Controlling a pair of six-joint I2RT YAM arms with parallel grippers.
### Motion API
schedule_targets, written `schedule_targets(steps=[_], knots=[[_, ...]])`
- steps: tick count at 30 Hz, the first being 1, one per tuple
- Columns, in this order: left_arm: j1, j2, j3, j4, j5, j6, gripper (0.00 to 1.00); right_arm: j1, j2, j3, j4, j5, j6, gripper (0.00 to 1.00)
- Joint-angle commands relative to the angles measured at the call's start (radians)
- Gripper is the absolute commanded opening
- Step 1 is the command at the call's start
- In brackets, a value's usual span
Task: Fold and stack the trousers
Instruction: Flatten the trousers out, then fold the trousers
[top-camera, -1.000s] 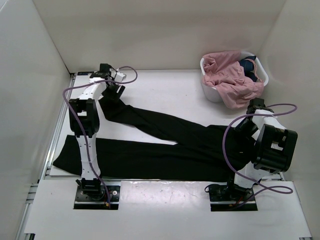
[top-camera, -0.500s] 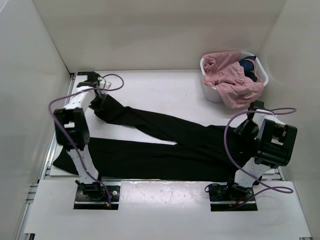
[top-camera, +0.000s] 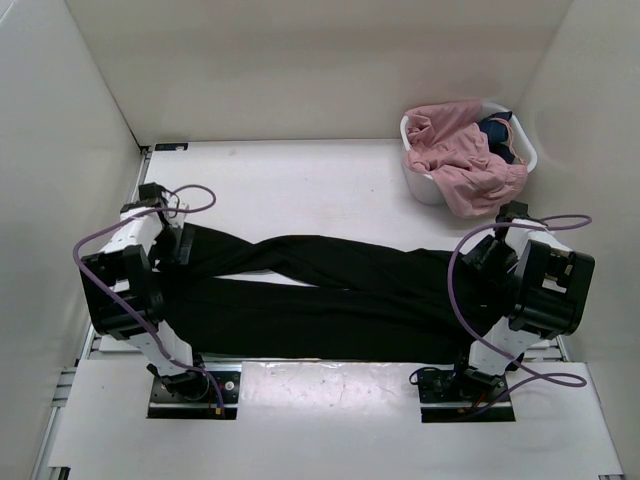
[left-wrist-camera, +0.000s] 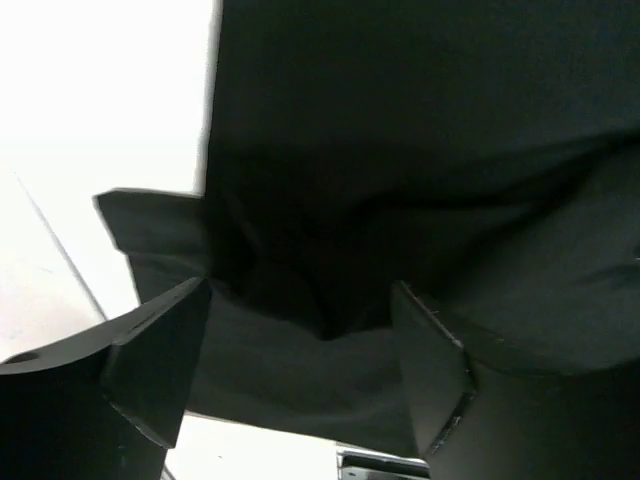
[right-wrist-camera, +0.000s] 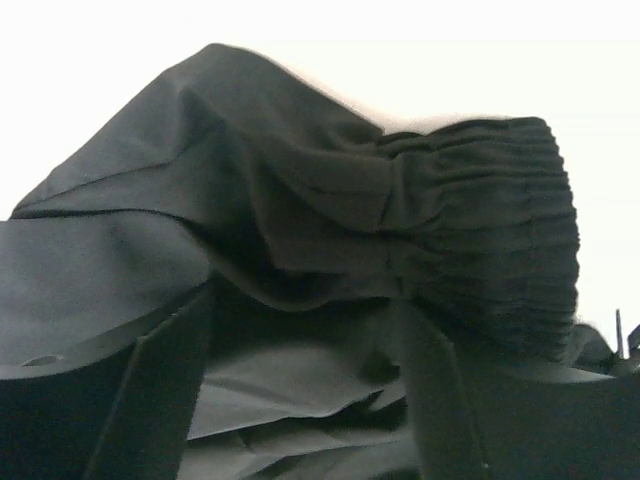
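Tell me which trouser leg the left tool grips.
Neither; it is open. The far leg is the one angling from the waistband to the left tool; the near leg lies flat, free of it.

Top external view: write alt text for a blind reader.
Black fabric trousers lie across the white table, legs pointing left, the left end effector open over a leg end, the right end effector open at the waistband. A white plastic basket of pink clothing sits far right.
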Motion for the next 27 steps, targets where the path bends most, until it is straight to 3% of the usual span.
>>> schedule_targets(steps=[1, 8, 12, 23, 24, 26, 27], knots=[[0.028, -0.041, 0.126, 0.035, 0.009, 0.035, 0.85, -0.001, -0.055, 0.061, -0.066, -0.006, -0.048, 0.78], [-0.001, 0.184, 0.403, 0.044, 0.049, 0.066, 0.85, -0.001, -0.026, 0.205, -0.128, -0.015, -0.028, 0.82], [-0.044, 0.336, 0.512, 0.044, 0.085, 0.057, 0.91, -0.001, 0.064, 0.271, -0.148, -0.026, -0.010, 0.82], [-0.055, 0.503, 0.521, 0.064, 0.105, 0.014, 0.98, -0.001, 0.210, 0.276, -0.135, -0.019, 0.044, 0.82], [-0.055, 0.503, 0.507, 0.064, 0.105, 0.014, 0.95, -0.001, 0.221, 0.264, -0.135, -0.003, 0.044, 0.81], [-0.055, 0.503, 0.455, 0.064, 0.129, 0.014, 0.80, -0.001, 0.230, 0.263, -0.135, 0.006, 0.044, 0.71], [-0.055, 0.503, 0.437, 0.064, 0.129, 0.023, 0.57, -0.001, 0.253, 0.254, -0.146, 0.006, 0.054, 0.65]])
